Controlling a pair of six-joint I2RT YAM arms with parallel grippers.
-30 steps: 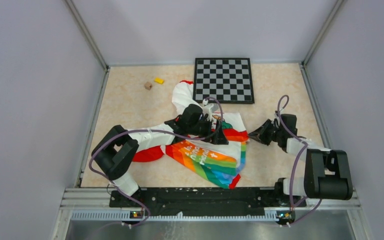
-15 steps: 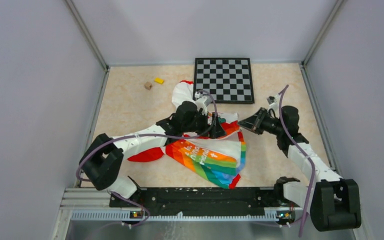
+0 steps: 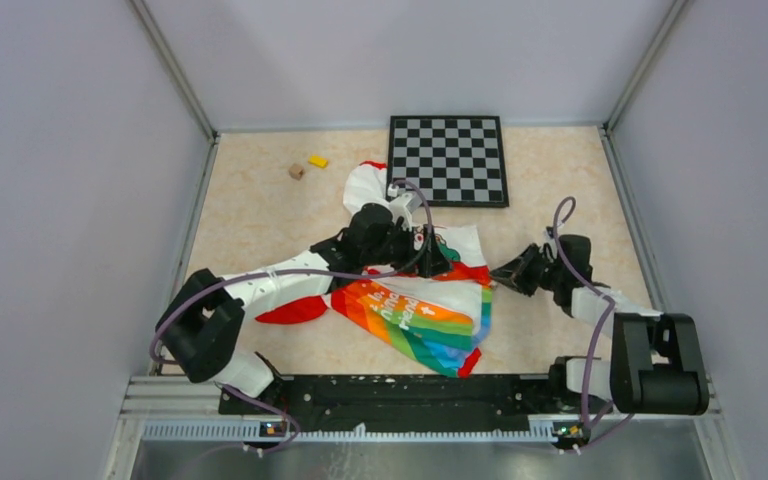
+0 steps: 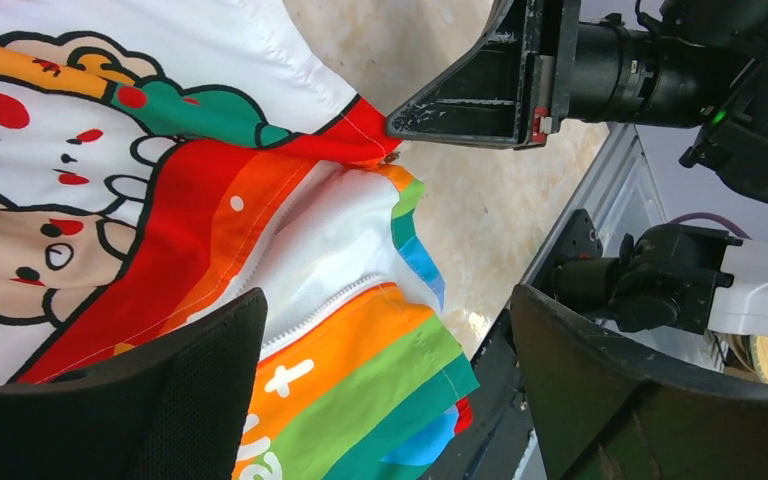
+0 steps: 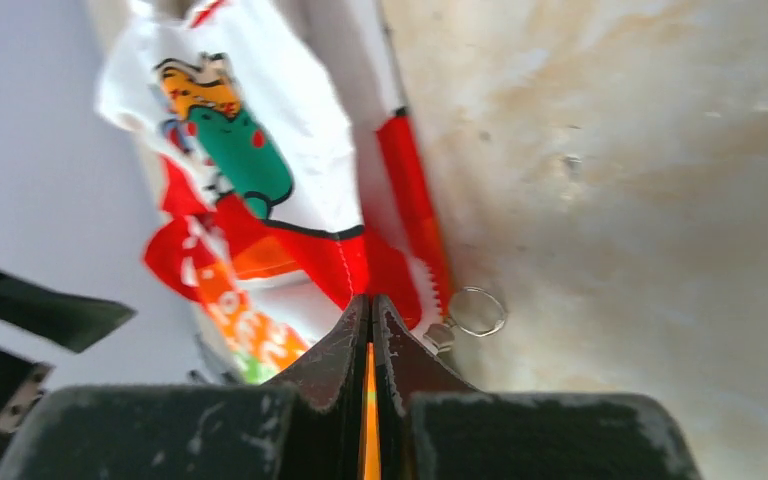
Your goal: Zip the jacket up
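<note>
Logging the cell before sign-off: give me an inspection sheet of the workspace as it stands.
Surface: beige table, no spills seen.
Job's things: jacket crumpled mid-table; zip open near the bottom edge.
Clutter: checkerboard, yellow block and wooden cube at the far side.
Grippers: left gripper open over the jacket; right gripper shut on the jacket's edge.
Cables: purple cables loop off both arms.
Surroundings: grey walls; nothing else seen.
</note>
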